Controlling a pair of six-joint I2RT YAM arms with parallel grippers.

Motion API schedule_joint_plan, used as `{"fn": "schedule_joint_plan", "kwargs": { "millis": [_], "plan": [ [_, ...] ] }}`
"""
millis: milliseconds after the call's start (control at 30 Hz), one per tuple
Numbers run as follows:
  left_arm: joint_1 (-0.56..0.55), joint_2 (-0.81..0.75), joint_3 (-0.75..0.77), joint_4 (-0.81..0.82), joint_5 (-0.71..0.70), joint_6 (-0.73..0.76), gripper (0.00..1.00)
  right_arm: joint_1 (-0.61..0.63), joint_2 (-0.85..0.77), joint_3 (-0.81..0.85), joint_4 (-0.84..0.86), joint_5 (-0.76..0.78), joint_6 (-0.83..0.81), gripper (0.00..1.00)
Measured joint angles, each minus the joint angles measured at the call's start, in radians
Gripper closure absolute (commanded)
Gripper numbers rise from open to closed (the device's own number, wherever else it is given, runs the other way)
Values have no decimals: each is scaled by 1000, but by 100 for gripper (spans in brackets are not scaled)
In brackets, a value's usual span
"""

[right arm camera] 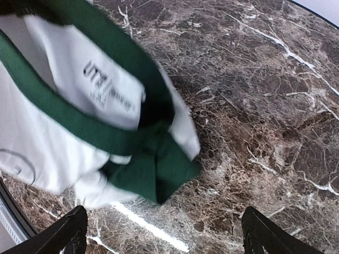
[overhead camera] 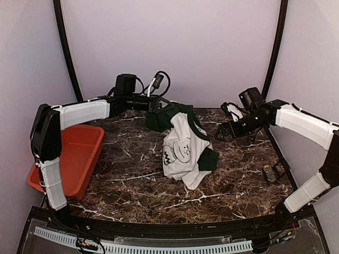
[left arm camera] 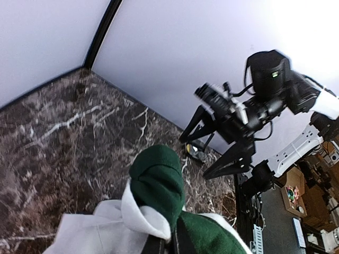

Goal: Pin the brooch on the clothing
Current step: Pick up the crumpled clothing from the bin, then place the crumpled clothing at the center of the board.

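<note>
Outside the red tub (overhead camera: pixel 79 153), left hand (overhead camera: pixel 159 112) grips T-shirt (overhead camera: pixel 180 151) (green part).

Top view from behind; wrist views close, sharing clothing (overhead camera: pixel 183 151).

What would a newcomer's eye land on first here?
The white T-shirt with dark green sleeves, hanging over the brown marble-patterned table, its green part pinched by the shut left gripper. The right gripper hangs open beside it; an orange-red plastic tray sits at the left edge.
</note>
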Motion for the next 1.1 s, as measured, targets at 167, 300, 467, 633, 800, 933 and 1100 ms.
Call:
{"fn": "schedule_joint_plan", "kwargs": {
  "millis": [167, 300, 467, 633, 800, 933, 1100],
  "plan": [
    [-5, -190, -166, 130, -28, -4, 99, 11, 1, -19, 81, -59, -2, 1],
    [-9, -299, -323, 161, -35, 19, 99, 14, 1, -82, 215, -175, -14, 1],
    [-10, -338, -414, 136, -31, 70, 99, 34, 14, -218, 446, -271, -147, 1],
    [-14, -377, -414, -7, -80, 148, 99, 45, 101, -210, 555, -242, -344, 1],
    [-76, -496, -454, -237, -214, 267, 69, 47, 136, -150, 562, -203, -435, 1],
    [-148, -561, -462, -445, -275, 357, 29, 47, 126, -135, 550, -184, -484, 1],
    [-172, -569, -463, -639, -379, 419, 5, 47, 125, -73, 494, -154, -541, 1]
  ]
}}
